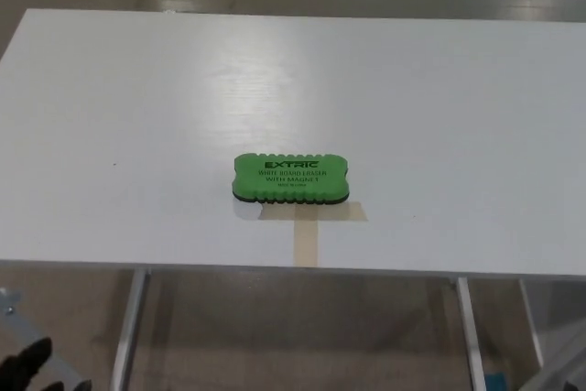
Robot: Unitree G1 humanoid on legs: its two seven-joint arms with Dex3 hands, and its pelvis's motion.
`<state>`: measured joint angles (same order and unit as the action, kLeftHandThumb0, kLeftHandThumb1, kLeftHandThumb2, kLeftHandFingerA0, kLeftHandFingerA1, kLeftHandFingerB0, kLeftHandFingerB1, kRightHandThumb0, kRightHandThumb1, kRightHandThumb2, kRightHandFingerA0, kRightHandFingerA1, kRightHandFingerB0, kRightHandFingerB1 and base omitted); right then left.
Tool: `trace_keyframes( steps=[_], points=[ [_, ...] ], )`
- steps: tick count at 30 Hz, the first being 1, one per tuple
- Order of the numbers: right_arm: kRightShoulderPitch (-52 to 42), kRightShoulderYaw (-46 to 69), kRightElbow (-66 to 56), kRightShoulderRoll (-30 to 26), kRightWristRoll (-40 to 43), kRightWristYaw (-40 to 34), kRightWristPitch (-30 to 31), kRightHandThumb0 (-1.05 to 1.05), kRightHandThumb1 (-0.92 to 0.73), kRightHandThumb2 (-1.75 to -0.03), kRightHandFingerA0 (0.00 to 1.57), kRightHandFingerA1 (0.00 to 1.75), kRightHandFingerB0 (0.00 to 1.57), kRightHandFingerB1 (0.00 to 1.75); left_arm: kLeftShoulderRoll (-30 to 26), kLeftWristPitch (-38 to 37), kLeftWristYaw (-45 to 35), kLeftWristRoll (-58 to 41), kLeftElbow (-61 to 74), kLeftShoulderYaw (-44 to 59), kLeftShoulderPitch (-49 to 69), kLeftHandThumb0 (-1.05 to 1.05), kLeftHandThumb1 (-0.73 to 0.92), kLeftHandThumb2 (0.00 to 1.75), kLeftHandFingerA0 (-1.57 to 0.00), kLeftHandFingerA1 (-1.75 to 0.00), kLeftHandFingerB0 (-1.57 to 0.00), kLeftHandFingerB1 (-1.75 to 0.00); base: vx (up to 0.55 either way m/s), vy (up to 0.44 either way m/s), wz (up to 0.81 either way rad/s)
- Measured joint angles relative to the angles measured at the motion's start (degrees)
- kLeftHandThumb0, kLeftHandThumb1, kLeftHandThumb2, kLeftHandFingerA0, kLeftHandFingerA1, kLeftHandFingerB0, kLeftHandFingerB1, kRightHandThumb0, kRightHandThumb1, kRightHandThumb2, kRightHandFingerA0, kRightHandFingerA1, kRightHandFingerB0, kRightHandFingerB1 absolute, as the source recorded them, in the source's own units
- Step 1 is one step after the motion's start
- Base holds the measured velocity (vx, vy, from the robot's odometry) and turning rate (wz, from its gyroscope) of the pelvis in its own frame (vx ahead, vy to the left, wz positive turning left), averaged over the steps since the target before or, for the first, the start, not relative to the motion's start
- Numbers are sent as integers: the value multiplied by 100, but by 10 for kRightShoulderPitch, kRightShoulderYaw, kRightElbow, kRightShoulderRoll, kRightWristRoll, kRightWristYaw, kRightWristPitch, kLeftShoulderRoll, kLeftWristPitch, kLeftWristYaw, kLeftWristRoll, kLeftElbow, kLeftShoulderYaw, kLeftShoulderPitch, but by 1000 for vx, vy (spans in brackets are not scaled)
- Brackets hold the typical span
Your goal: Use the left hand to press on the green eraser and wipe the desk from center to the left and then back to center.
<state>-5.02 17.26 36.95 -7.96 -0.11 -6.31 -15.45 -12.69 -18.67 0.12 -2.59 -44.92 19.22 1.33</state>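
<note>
Lying near desk (110,135) front edge: eraser (292,178)

White rectangular desk top (137,135) bare left and right of flat green foam eraser (291,178), sole obstacle, near front-centre.

A bright green eraser (291,178) with dark lettering and a black base, white desk (137,135), tan tape (307,231) strips.

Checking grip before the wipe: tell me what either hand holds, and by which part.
Nothing is held. The eraser lies alone on the desk; only the left hand's tip shows, below the desk edge.
</note>
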Motion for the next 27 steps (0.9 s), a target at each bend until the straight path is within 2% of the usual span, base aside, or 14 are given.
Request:
trace_keyframes(
  steps=[2, 3, 6, 7, 8, 9, 12, 16, 27],
  points=[
    [0, 6, 0, 5, 3, -6, -12, -33, -75, -61, 66, 47, 34, 36, 0, -16, 0, -3, -7, 4, -1, -34, 62, 58, -45, -41, -31, -35, 0, 0, 0],
    [-1, 9, 0, 7, 4, -9, -18, -41, -62, -84, 59, 59, 28, 47, 0, -25, 1, -4, -11, 6, 0, -34, 62, 59, -47, -41, -31, -35, 0, 0, 0],
    [-10, 12, -2, 9, 7, -13, -29, -41, -62, -82, 61, 59, 30, 46, 0, -42, 1, -8, -18, 9, 4, -31, 64, 59, -52, -43, -30, -35, 0, 0, 0],
    [-13, 12, -2, 9, 7, -13, -31, -40, -62, -81, 62, 59, 29, 46, 0, -46, 1, -8, -21, 9, 6, -27, 45, 90, -47, -61, -18, -49, 0, 0, 0],
    [-19, 13, -2, 10, 8, -14, -35, -38, -62, -81, 62, 60, 29, 46, 0, -54, 1, -8, -26, 8, 10, -26, 46, 91, -51, -63, -18, -49, 0, 0, 0],
    [-24, 14, -2, 10, 9, -14, -37, -29, -74, -62, 69, 50, 35, 36, 0, -59, 0, -8, -29, 7, 14, -30, 66, 60, -63, -46, -32, -35, 0, 0, 0],
    [-38, 16, -8, 12, 12, -12, -41, -27, -75, -63, 74, 52, 37, 37, -1, -76, -3, -7, -34, -2, 26, -28, 67, 60, -70, -48, -37, -37, 0, 0, 0],
    [-50, 13, -13, 15, 12, -11, -44, -27, -75, -62, 75, 53, 37, 38, -11, -93, -30, -8, -37, -20, 43, -29, 68, 60, -71, -48, -40, -38, 0, 0, 0],
    [-63, 2, -22, 18, 12, 8, -45, -25, -73, -61, 75, 52, 43, 40, -61, -67, -140, -39, 55, -34, 105, -27, 69, 60, -70, -47, -46, -42, 0, 0, 0]
  ],
)
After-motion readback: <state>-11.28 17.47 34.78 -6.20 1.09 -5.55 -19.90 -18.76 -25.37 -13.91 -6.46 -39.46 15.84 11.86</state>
